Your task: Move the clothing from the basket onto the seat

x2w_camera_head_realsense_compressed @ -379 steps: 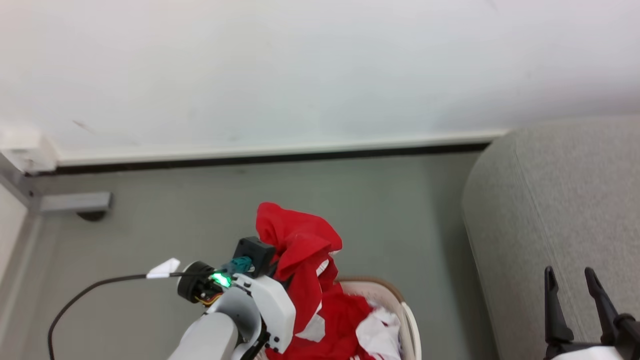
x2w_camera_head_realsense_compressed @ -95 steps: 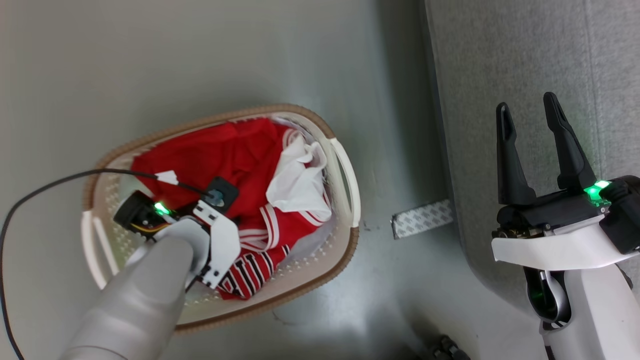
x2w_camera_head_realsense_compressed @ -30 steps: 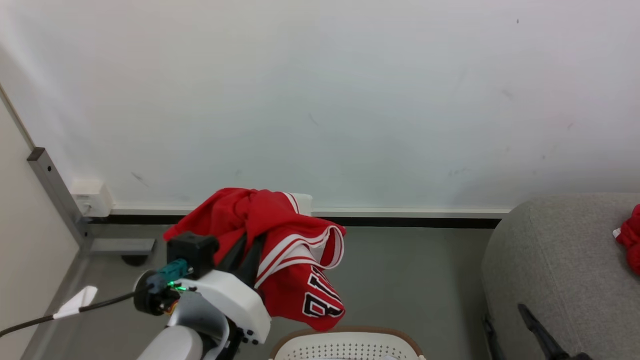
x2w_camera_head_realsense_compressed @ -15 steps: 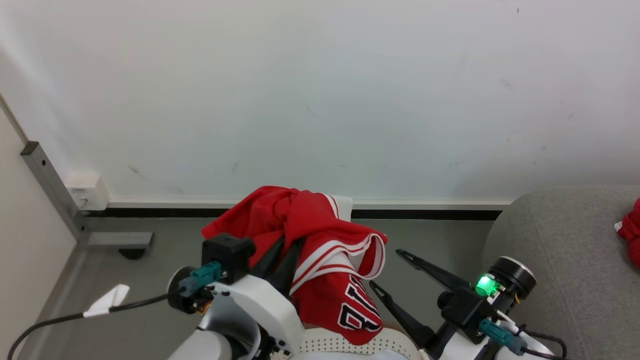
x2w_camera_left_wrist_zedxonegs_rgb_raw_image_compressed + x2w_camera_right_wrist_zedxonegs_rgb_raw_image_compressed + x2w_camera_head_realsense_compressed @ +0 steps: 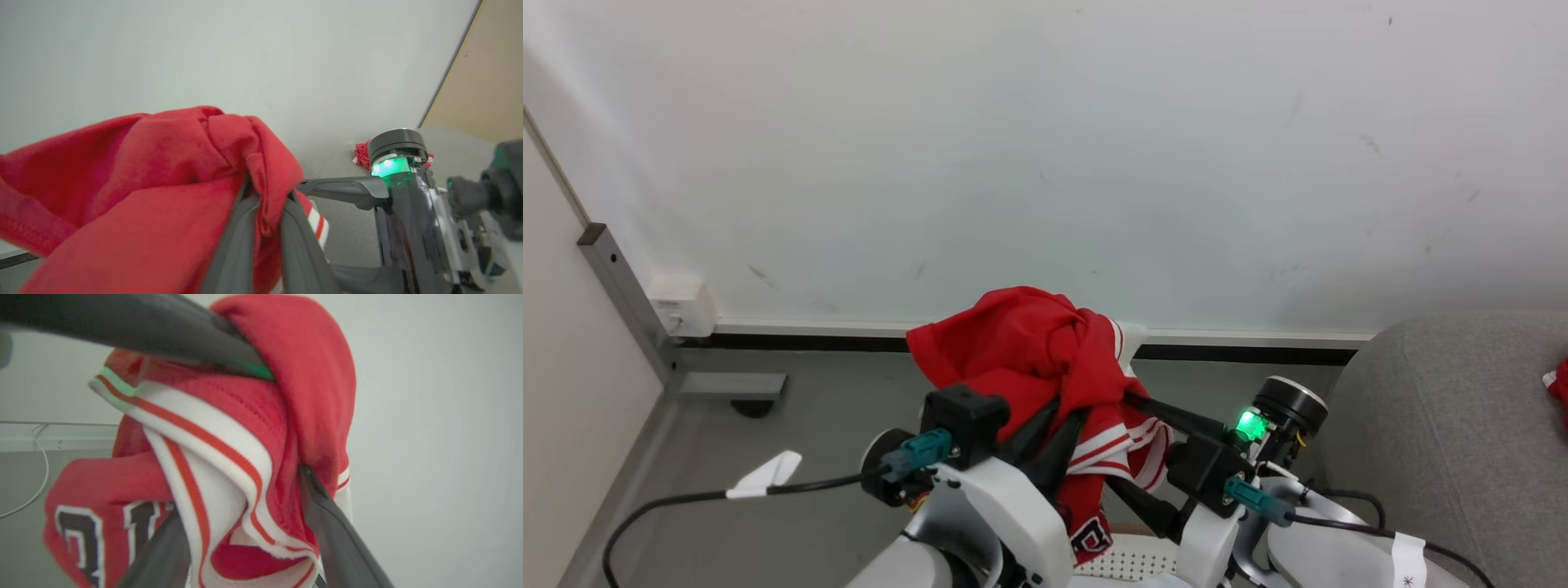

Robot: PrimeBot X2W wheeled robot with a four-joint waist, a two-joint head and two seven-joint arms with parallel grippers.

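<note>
— where is the red garment [image 5: 1021, 343]?
— up in the air, bunched into a lump, in front of the white wall [image 5: 1045, 147] and over the grey floor [image 5: 833, 392]. its low end, with black lettering, hangs just above the basket [image 5: 1131, 562]. a bit of the basket's perforated white side peeps out at the bottom of the head view, between the two arms.
— what holds it up?
— the left hand [image 5: 1054, 425]. its two dark fingers are pinched together on a fold of the red cloth, and the rest spills over and around them.
— and the right hand [image 5: 1123, 441]?
— it reaches in from the right with its fingers spread wide. the red-and-white striped hem hangs between them and lies against them, but they are not closed on it.
— the seat [image 5: 1445, 425]?
— light grey, at the right, just beside the right arm. a second red piece [image 5: 1558, 384] lies on top of it, well apart from both hands.
</note>
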